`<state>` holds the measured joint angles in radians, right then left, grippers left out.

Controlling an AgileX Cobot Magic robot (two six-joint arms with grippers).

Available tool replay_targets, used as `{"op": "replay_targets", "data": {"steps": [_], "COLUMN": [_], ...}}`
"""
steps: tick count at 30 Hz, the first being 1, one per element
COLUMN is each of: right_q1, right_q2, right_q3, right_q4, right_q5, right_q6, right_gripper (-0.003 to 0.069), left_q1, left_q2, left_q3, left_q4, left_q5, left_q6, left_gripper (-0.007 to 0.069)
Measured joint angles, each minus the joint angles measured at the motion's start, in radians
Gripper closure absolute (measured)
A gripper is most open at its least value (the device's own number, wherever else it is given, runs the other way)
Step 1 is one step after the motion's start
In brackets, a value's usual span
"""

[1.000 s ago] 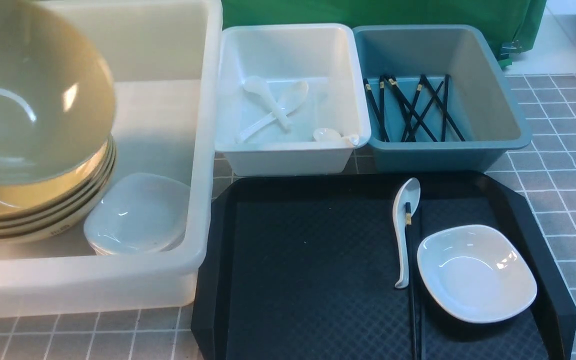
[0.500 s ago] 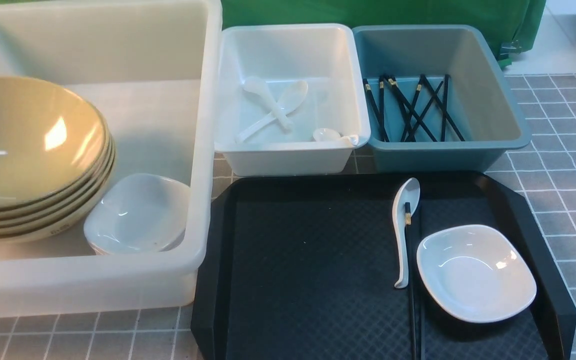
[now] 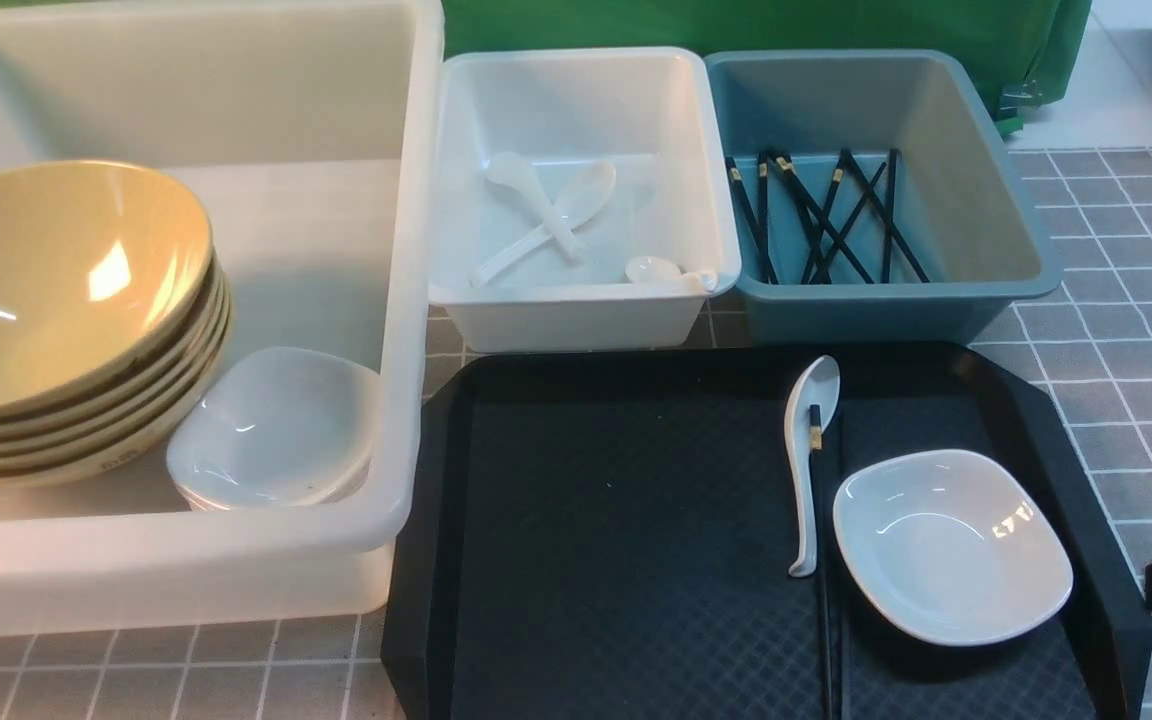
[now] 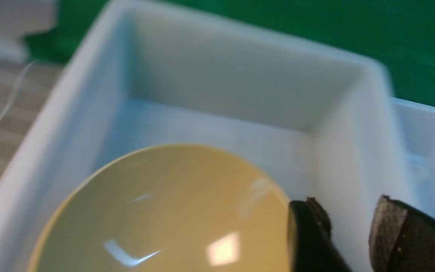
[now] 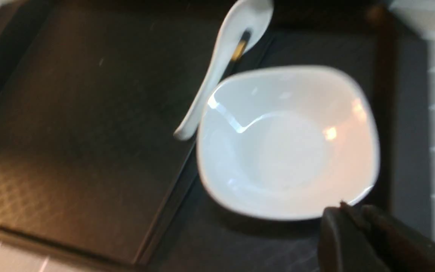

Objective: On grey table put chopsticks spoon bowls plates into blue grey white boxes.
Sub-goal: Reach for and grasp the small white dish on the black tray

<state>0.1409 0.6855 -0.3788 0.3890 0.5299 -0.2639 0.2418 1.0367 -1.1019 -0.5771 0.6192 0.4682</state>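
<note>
Left gripper [image 4: 347, 206]: my fingers apart, nothing between them, by rim of top glossy yellowish-olive bowl [image 4: 164, 211]. Bowl tops stack in big translucent whitish tub [image 3: 406, 250]. Small white rounded-square plates [image 3: 276, 425] stacked beside bowls, same tub.

Right gripper [image 5: 355, 213]: dark, blurred, cannot tell if my fingers are apart or together; near edge of lone white plate [image 5: 285, 143] on black textured tray [image 3: 616, 520].

White soup spoon [image 3: 804, 460] and black chopstick [image 3: 823, 620] just beside that plate, chopstick tip in scoop.

Black chopsticks [image 3: 816, 215] in blue-grey bin [image 3: 876, 315] on grey tiled table [image 3: 1116, 330].

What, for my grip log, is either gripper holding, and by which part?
Nothing: left gripper empty above the glossy yellowish-olive bowl, right gripper empty beside the white rounded-square plate.
</note>
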Motion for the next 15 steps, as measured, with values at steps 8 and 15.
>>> {"op": "replay_targets", "data": {"steps": [8, 15], "right_q1": [0.046, 0.047], "right_q2": [0.312, 0.63], "right_q3": [-0.192, -0.329], "right_q4": [-0.039, -0.136], "right_q5": [0.012, 0.034], "right_q6": [-0.042, -0.021], "right_gripper": [0.0339, 0.0181], "left_q1": [-0.441, -0.589], "left_q2": [-0.215, -0.387], "left_q3": [0.137, 0.494], "left_q4": [0.039, 0.189], "left_q5": [0.059, 0.145], "left_q6": [0.273, 0.256], "left_gripper": [0.0634, 0.0634]}}
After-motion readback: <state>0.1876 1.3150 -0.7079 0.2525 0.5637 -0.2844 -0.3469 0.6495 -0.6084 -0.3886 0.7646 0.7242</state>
